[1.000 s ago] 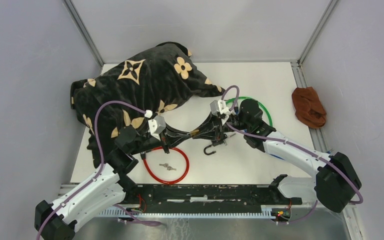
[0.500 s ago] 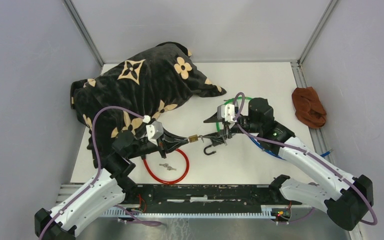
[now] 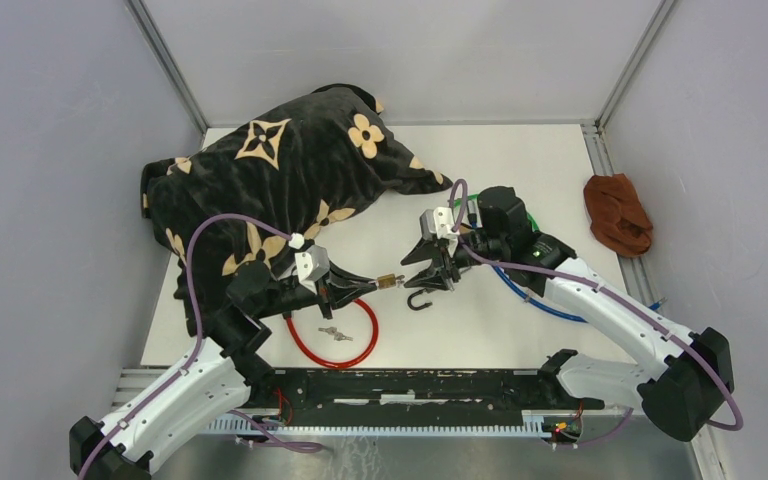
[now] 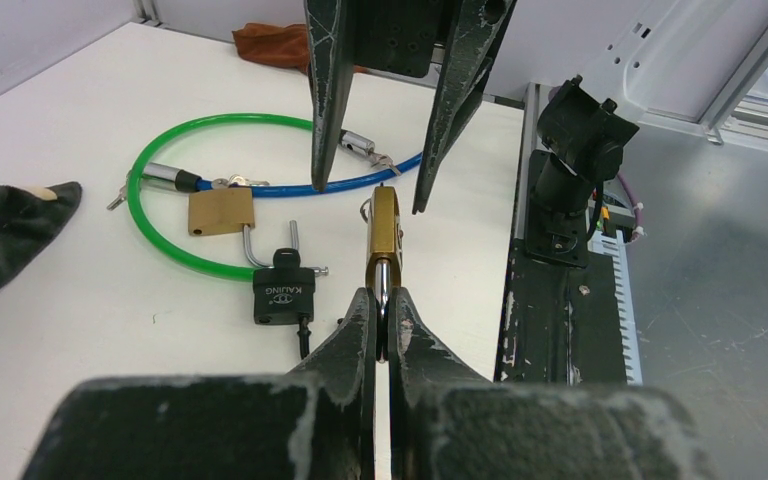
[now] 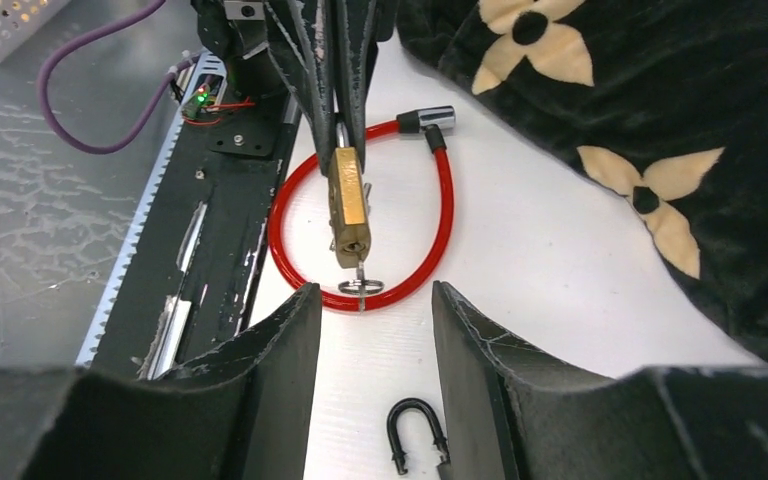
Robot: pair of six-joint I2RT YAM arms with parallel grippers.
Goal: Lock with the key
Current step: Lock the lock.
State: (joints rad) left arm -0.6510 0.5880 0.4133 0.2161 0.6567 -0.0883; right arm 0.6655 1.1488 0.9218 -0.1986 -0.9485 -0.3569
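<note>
When viewed from above, left of centre: left gripper (image 3: 348, 287), fingers pressed together on the shackle end of the brass padlock (image 3: 388, 281), which is held off the table (image 3: 520, 160). Padlock's long axis runs nearly level across the frame, keyway end pointing right. Key (image 5: 360, 283) seated in that end, ring hanging. Below it: red cable loop (image 3: 338, 330). Right of centre: right gripper (image 5: 371, 294), fingers spread, holding nothing, tips just beside the key.
</note>
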